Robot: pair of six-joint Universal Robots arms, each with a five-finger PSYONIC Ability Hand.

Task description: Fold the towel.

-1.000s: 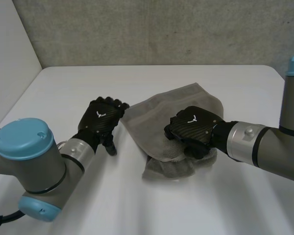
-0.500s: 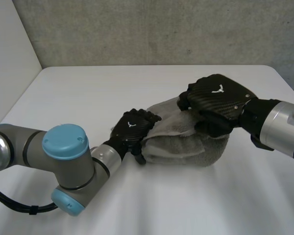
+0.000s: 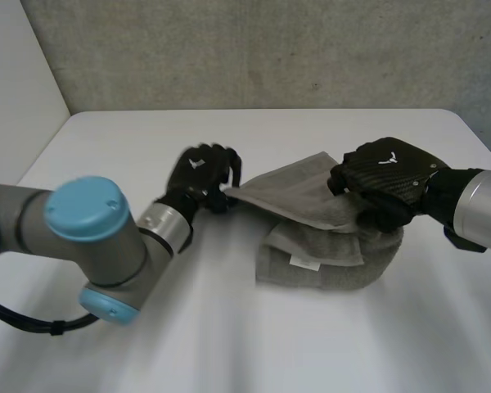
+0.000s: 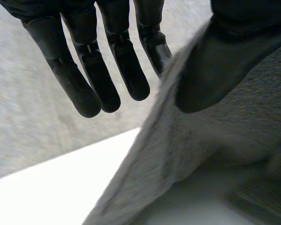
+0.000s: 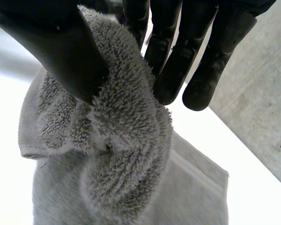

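Logged grey towel [image 3: 327,258] as a half-folded heap on the white table [image 3: 229,352], right of centre. Found left hand [image 3: 201,172] at the heap's left side, pinching a corner of the top layer between thumb and straight fingers and holding it clear of the table. Found right hand [image 3: 386,176] at the heap's far right, clamping a bunched fold between thumb and fingers. Noted a small label [image 3: 303,260] on the near layer.
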